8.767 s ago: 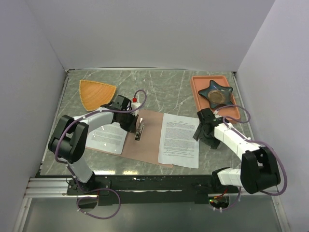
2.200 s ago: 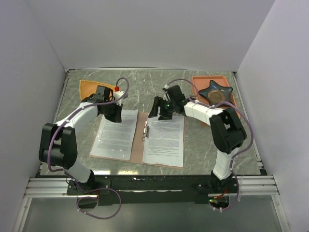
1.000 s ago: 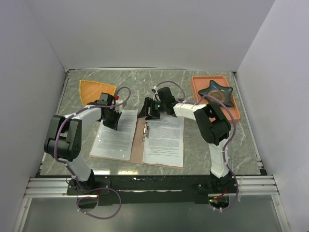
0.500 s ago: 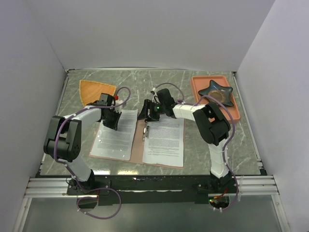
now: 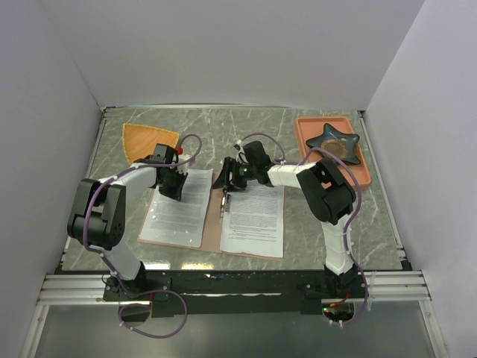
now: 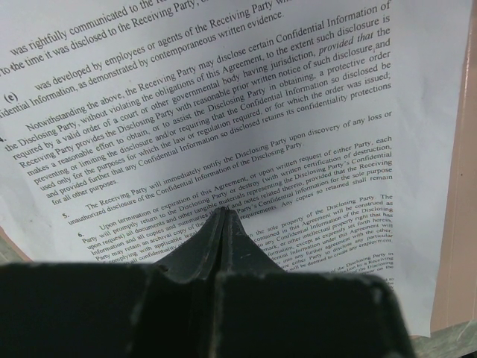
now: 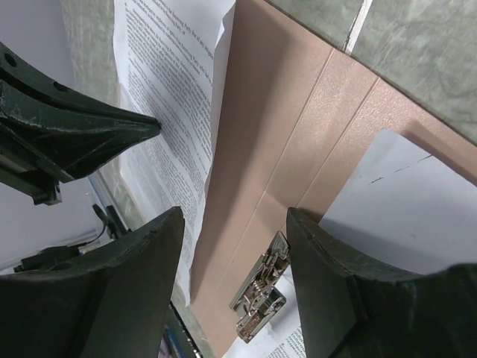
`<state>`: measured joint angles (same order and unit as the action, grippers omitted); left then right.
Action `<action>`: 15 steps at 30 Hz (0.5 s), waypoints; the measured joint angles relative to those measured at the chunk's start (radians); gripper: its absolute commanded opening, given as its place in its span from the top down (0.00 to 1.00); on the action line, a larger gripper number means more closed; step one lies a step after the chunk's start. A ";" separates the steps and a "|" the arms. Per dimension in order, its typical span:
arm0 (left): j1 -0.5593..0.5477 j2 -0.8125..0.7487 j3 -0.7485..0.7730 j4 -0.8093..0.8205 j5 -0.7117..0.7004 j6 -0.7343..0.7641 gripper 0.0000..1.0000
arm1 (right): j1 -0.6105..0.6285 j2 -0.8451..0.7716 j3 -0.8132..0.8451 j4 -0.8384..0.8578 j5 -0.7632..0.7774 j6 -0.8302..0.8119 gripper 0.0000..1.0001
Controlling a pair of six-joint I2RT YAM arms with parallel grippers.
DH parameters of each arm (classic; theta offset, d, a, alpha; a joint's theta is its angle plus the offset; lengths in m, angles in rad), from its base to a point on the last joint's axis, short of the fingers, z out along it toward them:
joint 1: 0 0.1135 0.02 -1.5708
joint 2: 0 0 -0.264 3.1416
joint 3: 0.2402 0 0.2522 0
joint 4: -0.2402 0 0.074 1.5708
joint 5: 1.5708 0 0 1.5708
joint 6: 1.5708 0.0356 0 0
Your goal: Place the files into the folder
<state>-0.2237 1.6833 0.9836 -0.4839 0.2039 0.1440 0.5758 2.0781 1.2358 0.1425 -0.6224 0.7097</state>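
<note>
- Left gripper [image 6: 223, 218]: fingers together, tip seemingly touching the left file [image 5: 177, 212].
- Folder [image 7: 298, 134] lies open, long way side-to-side; the file reads "Confidential Information", "Disclosing Party".
- Right gripper [image 7: 235, 216]: fingers apart over the crease, beside the right file [image 5: 253, 220].

The folder [image 7: 298, 149] is matt, faintly grained card, the files [image 6: 223, 112] thin smooth paper, its clip [image 7: 257, 294] shiny metal.

Grey marbled table [image 5: 261, 127] under folder [image 5: 213, 227], orange fan plate [image 5: 141, 139], salmon tray [image 5: 303, 133]
</note>
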 measured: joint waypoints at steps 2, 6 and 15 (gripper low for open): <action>0.000 0.000 0.000 0.000 0.000 0.000 0.97 | 0.000 0.000 -0.002 0.008 -0.004 0.008 0.36; 0.000 -0.003 -0.003 0.002 0.000 0.000 0.97 | 0.000 -0.004 -0.002 0.030 -0.011 0.016 0.37; 0.000 -0.004 -0.003 0.003 -0.002 0.001 0.97 | 0.000 -0.038 -0.005 0.053 -0.034 0.047 0.40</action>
<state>-0.2237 1.6791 0.9802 -0.4812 0.2016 0.1448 0.5758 2.0403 1.2308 0.1955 -0.6559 0.7567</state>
